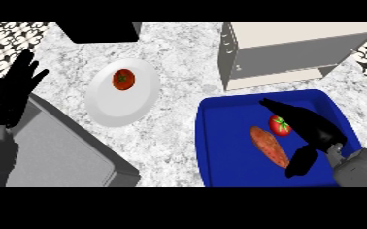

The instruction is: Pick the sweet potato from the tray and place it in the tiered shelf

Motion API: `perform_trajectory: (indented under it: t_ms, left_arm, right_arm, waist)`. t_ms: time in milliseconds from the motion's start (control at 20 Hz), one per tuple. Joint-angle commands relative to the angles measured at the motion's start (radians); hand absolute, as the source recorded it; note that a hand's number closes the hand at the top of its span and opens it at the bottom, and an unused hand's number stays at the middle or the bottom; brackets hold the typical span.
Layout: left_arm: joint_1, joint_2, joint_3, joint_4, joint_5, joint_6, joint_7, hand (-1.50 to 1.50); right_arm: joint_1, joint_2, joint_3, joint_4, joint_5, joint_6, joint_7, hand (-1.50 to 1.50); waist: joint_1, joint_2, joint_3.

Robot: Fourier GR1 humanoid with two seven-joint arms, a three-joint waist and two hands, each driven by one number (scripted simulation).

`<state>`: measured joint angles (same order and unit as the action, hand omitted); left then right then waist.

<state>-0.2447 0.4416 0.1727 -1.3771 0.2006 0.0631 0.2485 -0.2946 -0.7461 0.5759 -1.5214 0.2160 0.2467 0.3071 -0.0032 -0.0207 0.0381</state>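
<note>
Long orange sweet potato [269, 146] in blue tray [215, 140], speckled stone counter [179, 140], right hand [312, 128] spread above it, holding nothing, left hand [20, 85] open at edge.

On the marble bench [179, 140] a blue tray [215, 145] holds a sweet potato [268, 145] beside a tomato [279, 125]. The right hand [315, 133] hangs over them, fingers [279, 107] spread. A second tomato [123, 79] sits on a white plate [118, 106]; the grey tiered shelf [287, 53] stands behind the tray.
</note>
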Motion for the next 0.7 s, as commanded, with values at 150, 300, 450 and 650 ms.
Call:
perform_trajectory:
  t_ms: [150, 300, 450, 650]
  left_arm:
    - [0.108, -0.137, -0.092, 0.069, 0.043, -0.054, 0.083, 0.00]
    - [0.128, -0.163, -0.109, 0.060, 0.020, -0.052, 0.051, 0.00]
    - [0.124, -0.162, -0.094, 0.061, 0.024, -0.059, 0.055, 0.00]
    - [0.105, -0.172, -0.099, 0.084, 0.007, -0.066, 0.046, 0.00]
  right_arm:
    - [-0.005, 0.036, 0.012, 0.037, 0.072, -0.059, 0.014, -1.50]
    - [0.016, 0.068, 0.037, 0.044, 0.109, -0.101, 0.006, -1.50]
    - [0.029, 0.073, 0.023, 0.057, 0.086, -0.102, -0.028, -1.50]
    - [0.012, 0.124, 0.050, 0.106, 0.133, -0.139, -0.049, -1.50]
  waist:
    - [0.006, 0.028, -0.038]
    - [0.002, 0.028, -0.038]
    - [-0.002, 0.029, -0.038]
    - [0.003, 0.038, -0.038]
